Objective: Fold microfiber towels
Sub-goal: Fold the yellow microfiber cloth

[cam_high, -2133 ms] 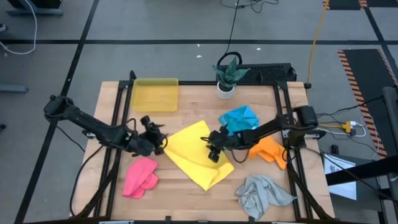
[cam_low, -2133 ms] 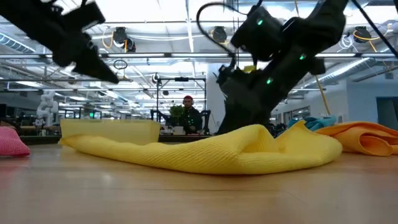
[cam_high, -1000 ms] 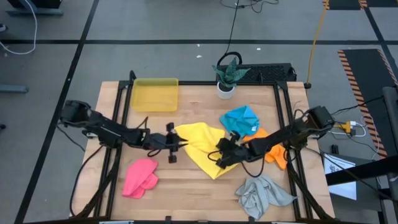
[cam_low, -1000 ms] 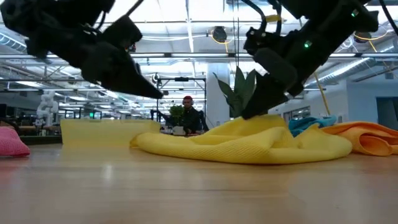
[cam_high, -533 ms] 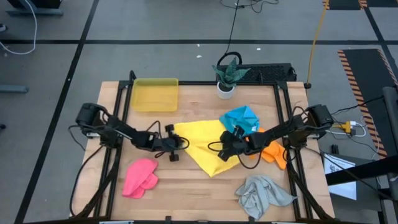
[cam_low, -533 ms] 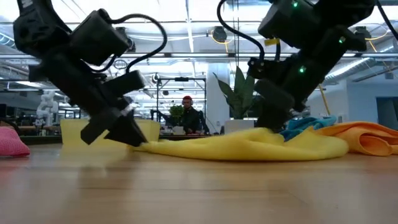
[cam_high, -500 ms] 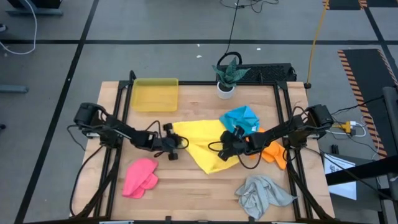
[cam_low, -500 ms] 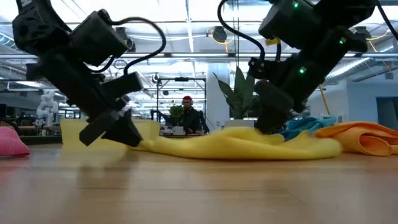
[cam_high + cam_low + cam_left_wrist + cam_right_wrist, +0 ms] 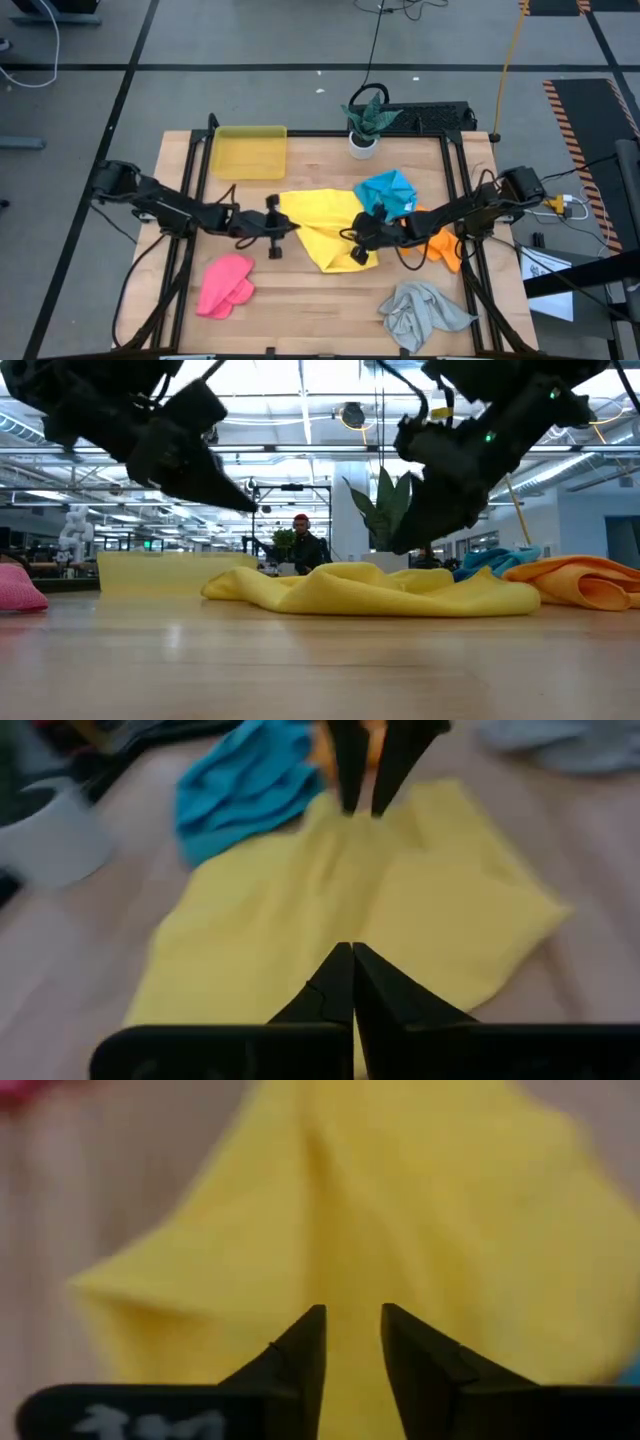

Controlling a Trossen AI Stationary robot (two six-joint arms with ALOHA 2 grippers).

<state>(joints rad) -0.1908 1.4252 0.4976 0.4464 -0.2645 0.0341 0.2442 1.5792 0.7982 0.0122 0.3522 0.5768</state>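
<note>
Yellow towel (image 9: 325,232): lay rumpled and partly doubled over near the middle of the table (image 9: 300,310), flat on the wood; no hand held it.
Left hand (image 9: 283,226): hovered just off the yellow towel's left edge, fingers pressed together with nothing between them.
Right hand (image 9: 358,243): sat over the yellow towel's right part, fingers (image 9: 300,1345) slightly parted; whether the tips touched the cloth was hard to tell.
Blue towel (image 9: 387,190): bunched at the yellow towel's far right corner, touching it.
Orange towel (image 9: 441,245): right of the yellow towel, partly under the right arm.
Pink towel (image 9: 226,284): crumpled, well left and nearer the front than the yellow towel.
Grey towel (image 9: 423,310): crumpled, front right of the yellow towel.
Yellow tray (image 9: 249,152): behind the yellow towel, toward the left.
Potted plant (image 9: 365,124): behind the yellow towel, at the table's far edge.
</note>
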